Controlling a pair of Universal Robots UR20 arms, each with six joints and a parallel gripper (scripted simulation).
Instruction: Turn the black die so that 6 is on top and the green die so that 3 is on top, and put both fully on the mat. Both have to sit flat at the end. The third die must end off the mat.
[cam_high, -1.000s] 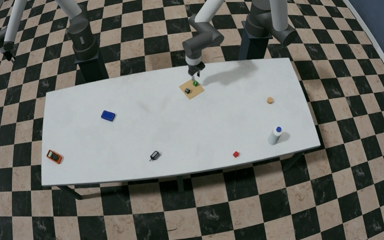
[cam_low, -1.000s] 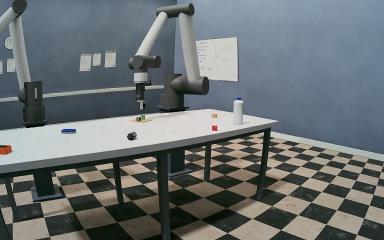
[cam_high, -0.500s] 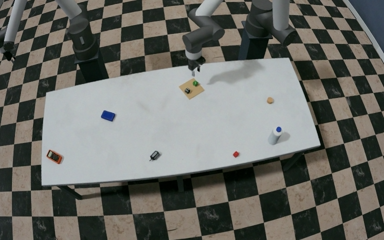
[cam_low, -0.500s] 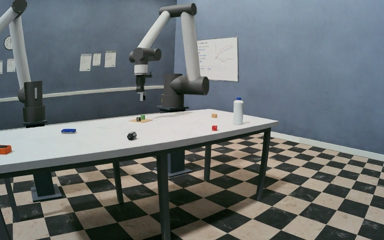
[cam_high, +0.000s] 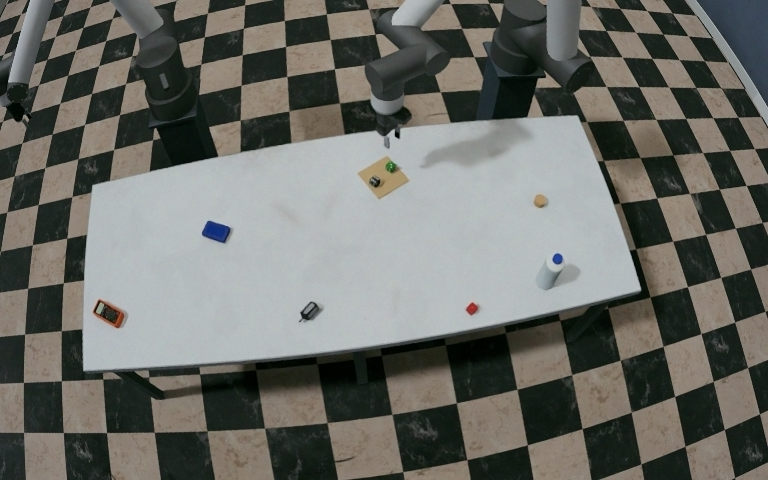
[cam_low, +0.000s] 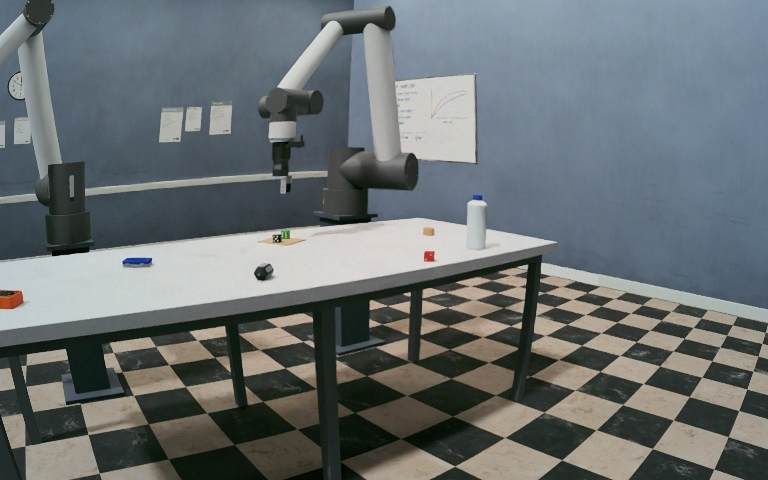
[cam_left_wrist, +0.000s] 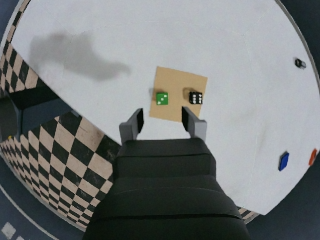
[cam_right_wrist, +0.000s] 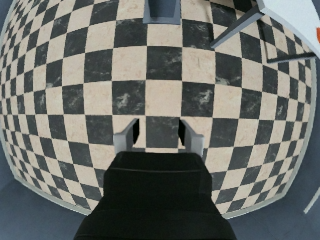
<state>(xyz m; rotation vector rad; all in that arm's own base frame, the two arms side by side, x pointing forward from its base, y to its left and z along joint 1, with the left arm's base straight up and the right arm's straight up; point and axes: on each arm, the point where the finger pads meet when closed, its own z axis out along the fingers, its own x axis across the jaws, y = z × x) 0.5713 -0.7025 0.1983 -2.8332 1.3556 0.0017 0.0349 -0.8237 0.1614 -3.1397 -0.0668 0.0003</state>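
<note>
L gripper (cam_high: 392, 139) (cam_low: 285, 185) (cam_left_wrist: 162, 122), top ctr of top view, spread w/ nothing in it; R gripper (cam_high: 25, 118) (cam_right_wrist: 158, 135), far upper L, also spread. Black die (cam_high: 374, 181) (cam_low: 276, 238) (cam_left_wrist: 196, 97) and green die (cam_high: 390, 166) (cam_low: 285, 234) (cam_left_wrist: 162, 98) sit on mat (cam_high: 396, 180) (cam_low: 291, 242) (cam_left_wrist: 175, 80), upper ctr; red die (cam_high: 471, 308) (cam_low: 429, 256) off it, lower R. Likely 6 & 3 up alr. Main risk: L fingers dipping, clipping a die, tipping it or shoving black over the nearby mat edge.

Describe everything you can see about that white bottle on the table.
The white bottle stands upright on the table. It has a smooth, plastic-looking body narrowing at the shoulder, with a blue cap on top. No label shows. It touches only the tabletop; the red die stands apart.
</note>
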